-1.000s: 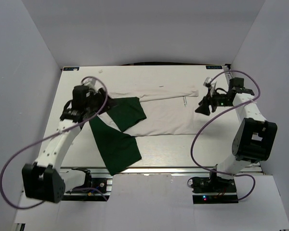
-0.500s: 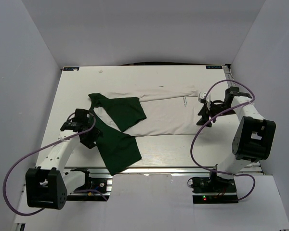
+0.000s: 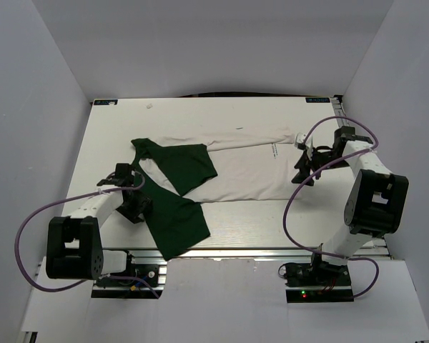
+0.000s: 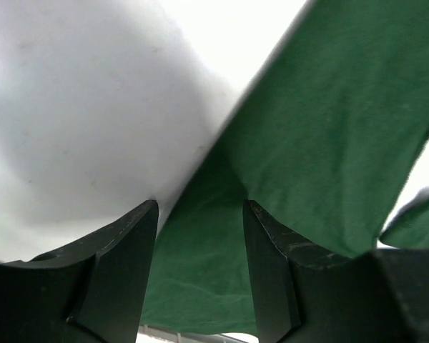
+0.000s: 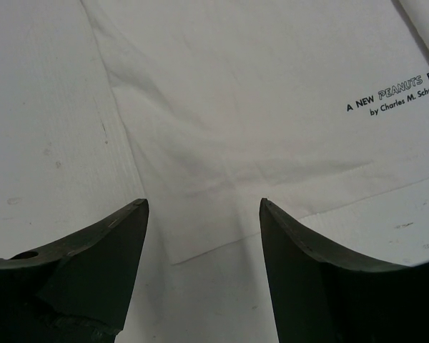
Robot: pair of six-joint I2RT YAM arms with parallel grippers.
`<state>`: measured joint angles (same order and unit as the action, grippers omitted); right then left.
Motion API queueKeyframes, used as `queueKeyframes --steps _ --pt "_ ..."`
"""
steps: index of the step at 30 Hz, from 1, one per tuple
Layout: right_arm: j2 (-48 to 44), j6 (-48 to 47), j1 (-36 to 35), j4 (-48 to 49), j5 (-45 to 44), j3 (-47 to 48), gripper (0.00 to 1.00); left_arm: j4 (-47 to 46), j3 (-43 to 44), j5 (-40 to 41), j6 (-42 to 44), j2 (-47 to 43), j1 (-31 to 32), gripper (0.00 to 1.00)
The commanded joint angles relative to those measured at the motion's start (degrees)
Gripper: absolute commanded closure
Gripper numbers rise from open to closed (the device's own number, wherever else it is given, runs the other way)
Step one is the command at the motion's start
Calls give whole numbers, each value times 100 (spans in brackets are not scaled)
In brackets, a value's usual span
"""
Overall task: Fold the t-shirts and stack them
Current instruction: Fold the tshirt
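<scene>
The left claw (image 4: 200, 207) is held open with the edge of the green t-shirt (image 4: 329, 143) between its jaws, and the right claw (image 5: 204, 204) is held wide just above a corner of the white t-shirt (image 5: 272, 107), probably for pinching.

Green t-shirt (image 3: 173, 199) crumpled, overlapping flat white t-shirt (image 3: 247, 171) mid-table

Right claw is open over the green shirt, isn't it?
Not quite. The right claw is open, but it is over the white shirt, not a green one. The right wrist view shows it.
</scene>
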<state>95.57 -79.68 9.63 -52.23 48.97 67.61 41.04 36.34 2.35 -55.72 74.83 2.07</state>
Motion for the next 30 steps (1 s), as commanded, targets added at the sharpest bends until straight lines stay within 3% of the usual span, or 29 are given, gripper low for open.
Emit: queueKeyframes --steps 1,11,14,17,18,21,24,30 --pt "93 93 -5 20 60 217 30 -570 -162 2 185 181 -22 39" --pt "190 128 -5 64 7 199 30 -755 -294 169 352 5 -22 41" --pt "278 -240 -14 -190 -37 173 30 -746 -268 152 378 198 -22 44" --pt "331 -758 -14 -428 -124 182 30 -755 -302 73 369 296 -31 57" --pt "348 -1090 -14 -672 -142 199 30 -755 -329 20 378 252 -22 68" --pt "322 -1374 -14 -789 -291 147 30 -746 -417 20 430 120 -31 85" --pt "269 -1568 -49 -745 -370 24 29 -729 -452 -15 440 67 -40 96" --pt "208 -2349 -119 -877 -528 -248 29 -615 -268 -85 457 -117 -40 100"
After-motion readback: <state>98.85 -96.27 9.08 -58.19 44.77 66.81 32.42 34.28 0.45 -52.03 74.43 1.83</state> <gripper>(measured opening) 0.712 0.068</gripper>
